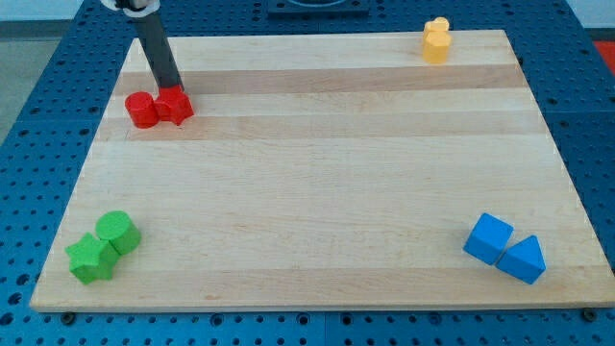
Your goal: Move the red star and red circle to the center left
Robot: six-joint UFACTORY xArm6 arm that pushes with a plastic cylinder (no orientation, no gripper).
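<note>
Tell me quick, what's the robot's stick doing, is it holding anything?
No gripper here, just a rod. My tip holds nothing; it sits at the upper edge of the red star, with the red circle beside it.

Rod meets its mount near view's top edge above red star point(174, 104). Yellow blocks point(436, 40) too small to tell shape, prob. two touching.

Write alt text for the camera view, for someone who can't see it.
My tip touches the top side of two red blocks, the red circle and red star, side by side near the wooden board's upper left. Two yellow blocks sit at the top right, two green blocks at the bottom left, two blue blocks at the bottom right.
</note>
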